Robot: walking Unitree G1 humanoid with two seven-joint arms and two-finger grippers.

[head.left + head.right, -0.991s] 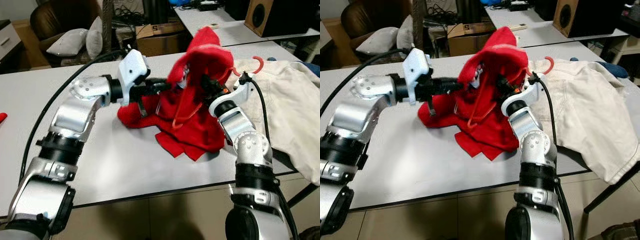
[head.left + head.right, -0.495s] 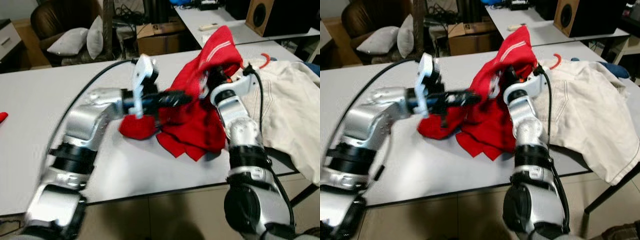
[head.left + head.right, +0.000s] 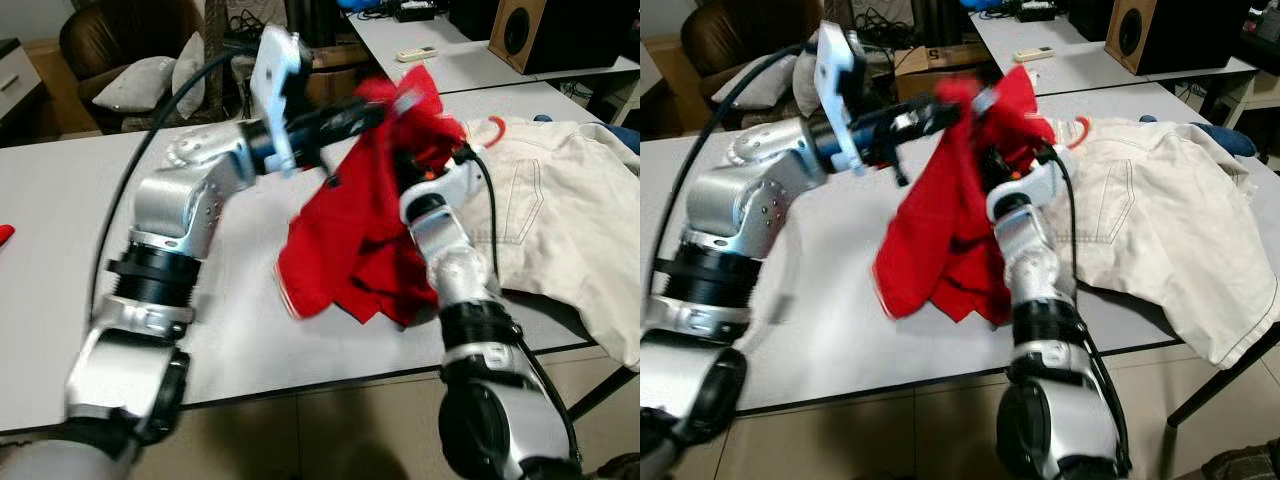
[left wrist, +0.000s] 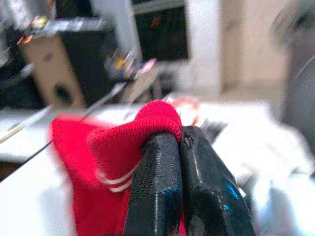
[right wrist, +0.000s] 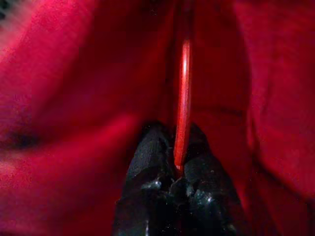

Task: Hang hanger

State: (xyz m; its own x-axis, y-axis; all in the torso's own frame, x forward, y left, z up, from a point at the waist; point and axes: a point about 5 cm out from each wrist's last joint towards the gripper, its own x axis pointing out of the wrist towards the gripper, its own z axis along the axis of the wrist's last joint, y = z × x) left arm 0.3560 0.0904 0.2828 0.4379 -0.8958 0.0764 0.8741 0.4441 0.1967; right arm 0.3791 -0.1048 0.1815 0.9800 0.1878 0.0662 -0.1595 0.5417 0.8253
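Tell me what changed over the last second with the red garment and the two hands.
The left hand, shut on the red garment, swung up and toward the right hand, lifting the cloth off the white table so it hangs. The right hand kept its grip on the red hanger inside the garment. The cream jacket stayed put.

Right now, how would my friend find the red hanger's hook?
Start at the white table, then find the cream garment on its right side. The hanger's hook curls at that garment's left edge, beside the red sweater: thin, shiny plastic, unlike the soft cloth.
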